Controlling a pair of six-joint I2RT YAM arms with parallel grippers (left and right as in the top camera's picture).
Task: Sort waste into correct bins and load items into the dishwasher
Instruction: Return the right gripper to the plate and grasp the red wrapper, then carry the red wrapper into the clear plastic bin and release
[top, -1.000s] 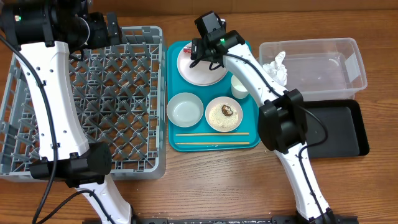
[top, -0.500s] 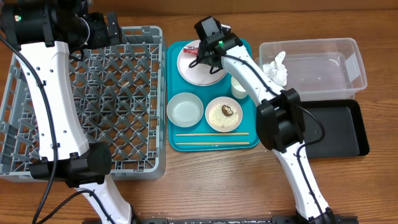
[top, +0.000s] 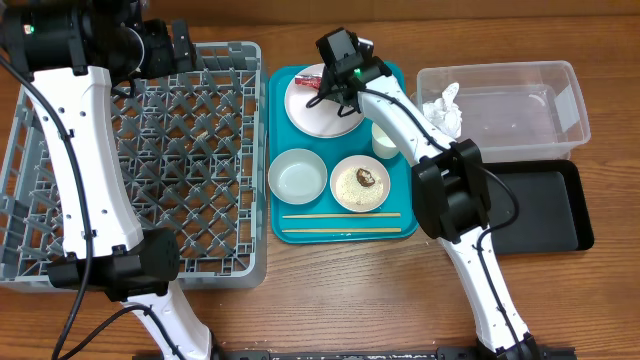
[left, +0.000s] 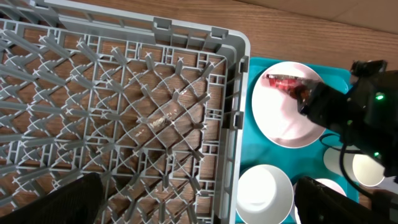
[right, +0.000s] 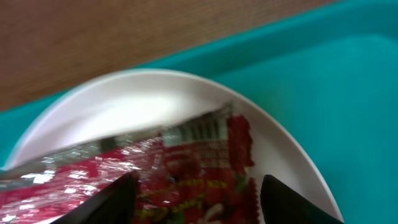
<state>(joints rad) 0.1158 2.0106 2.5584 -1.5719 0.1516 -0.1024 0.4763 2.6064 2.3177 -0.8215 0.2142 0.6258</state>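
Note:
The red shiny wrapper (top: 311, 82) (right: 174, 180) lies on the large pink plate (top: 325, 115) (right: 137, 106) at the back of the teal tray. My right gripper (top: 322, 88) (right: 199, 205) is down on it, open, one finger on each side of the wrapper. My left gripper (top: 175, 45) (left: 199, 211) hangs wide open above the grey dish rack (top: 150, 150) (left: 124, 112), holding nothing. A bowl (top: 298, 176), a small plate (top: 345, 192) with rice and a brown lump (top: 367, 179), a cup (top: 385, 138) and chopsticks (top: 340, 222) sit on the tray.
The teal tray (top: 300, 235) sits between the rack and the bins. The clear tub (top: 500, 68) at the back right holds a crumpled white tissue (top: 443, 105). A black tray (top: 540, 210) lies in front of it. The right arm crosses the tray's right side.
My right gripper's fingers have drawn in closer around the wrapper, and the wrist has shifted slightly right over the plate. The left arm has not moved.

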